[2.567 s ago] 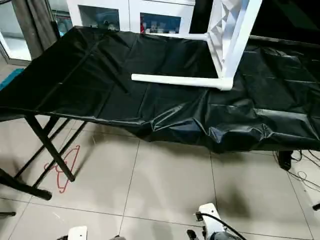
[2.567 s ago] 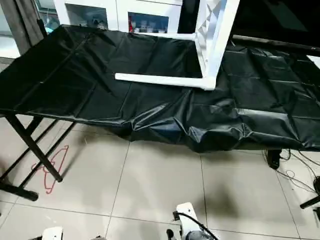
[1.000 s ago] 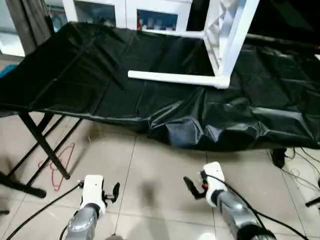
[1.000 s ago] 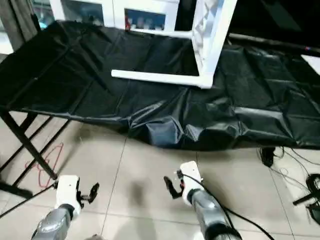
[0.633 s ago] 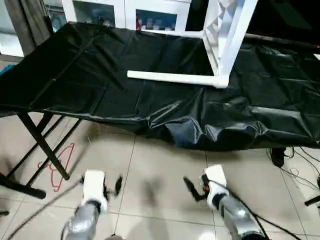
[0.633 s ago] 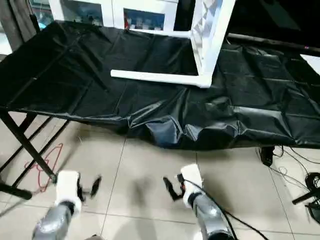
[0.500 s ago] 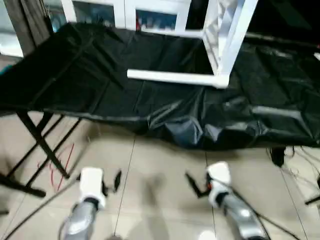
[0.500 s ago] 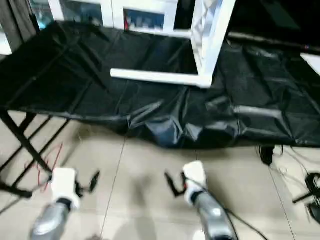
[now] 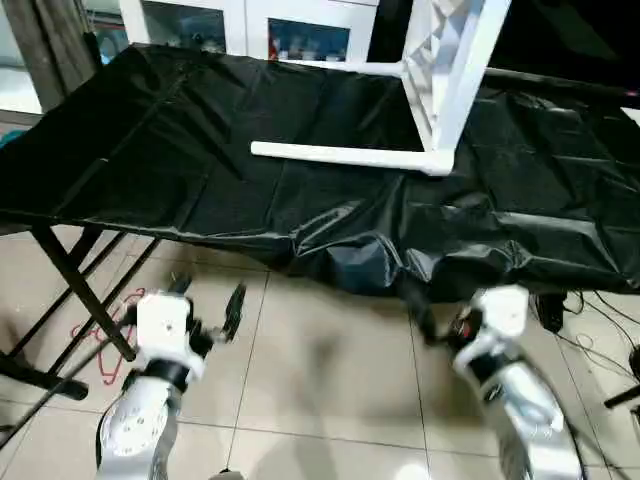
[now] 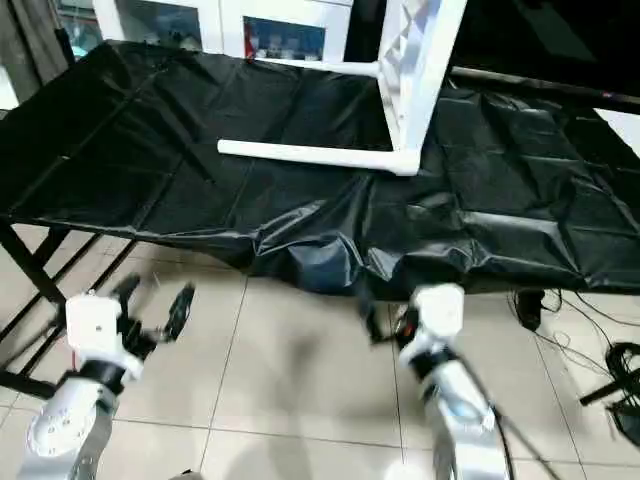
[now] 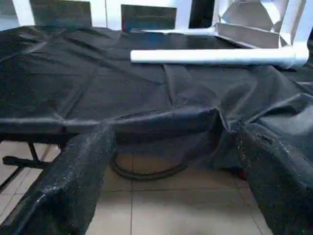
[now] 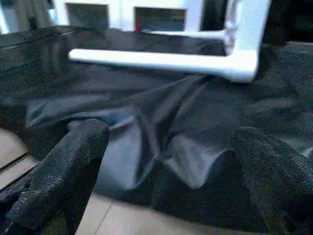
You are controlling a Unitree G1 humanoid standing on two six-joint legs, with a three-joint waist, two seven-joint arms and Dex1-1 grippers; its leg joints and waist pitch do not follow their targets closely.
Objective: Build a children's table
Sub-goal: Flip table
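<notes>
- Nearest, the left gripper (image 9: 207, 312) hangs over the tiled floor (image 9: 320, 380) with its two black fingers (image 11: 73, 181) spread wide and holding nothing.
- The right gripper (image 9: 432, 322) is beside it, also above the tiles, fingers (image 12: 63, 166) wide apart and empty.
- Just past both grippers is the front edge of a folding table under a black sheet (image 9: 200, 160), which sags in wrinkles over the edge facing the fingers.
- Farther back on the sheet lies the children's table (image 9: 445, 80), tipped on its side, well apart from both grippers.
- One white leg (image 9: 340, 155) lies flat across the sheet; the tabletop (image 10: 415, 60) rises on edge from its right end, ribbed underside showing.
- A second leg (image 9: 335, 67) sticks out farther back.
- Behind everything stands a white cabinet (image 9: 250, 25) with glass doors.
</notes>
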